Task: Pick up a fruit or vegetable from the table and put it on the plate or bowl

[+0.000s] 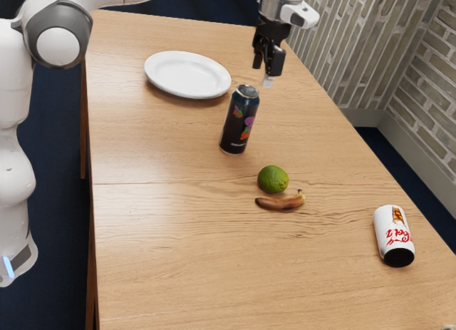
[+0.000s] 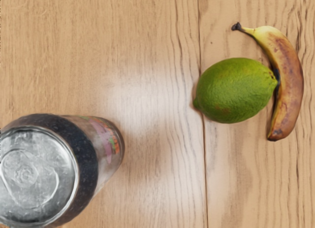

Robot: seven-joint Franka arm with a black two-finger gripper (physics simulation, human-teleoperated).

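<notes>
Gripper: the gripper hangs high above the table's far side, pointing down, fingers apart with nothing between them. It grasps nothing.
Arm: the white arm comes in from the exterior view's upper left and reaches across the top of the scene.
Table: a light wooden table with plank seams running across it.
Plate: a white plate lies flat at the far end, toward the exterior view's left of the gripper. Bare.
Lime: a green lime sits on the table near the middle, well apart from the plate.
Banana: a small banana, yellow gone brown in patches, lies flat just on the near side of the lime. In the wrist view its inner curve wraps one end of the lime and appears to touch it.
Dark can: a dark can with a coloured label stands upright between plate and lime, close below the gripper. The wrist view looks down on its silver top.
White can: a white can with red lettering lies on its side toward the exterior view's right, well apart from the fruit, its dark end facing the near edge.
Surroundings: a pale brick wall at the exterior view's right, with dark blue floor around the table.
Task state: both fruits rest on the wood, untouched.
</notes>
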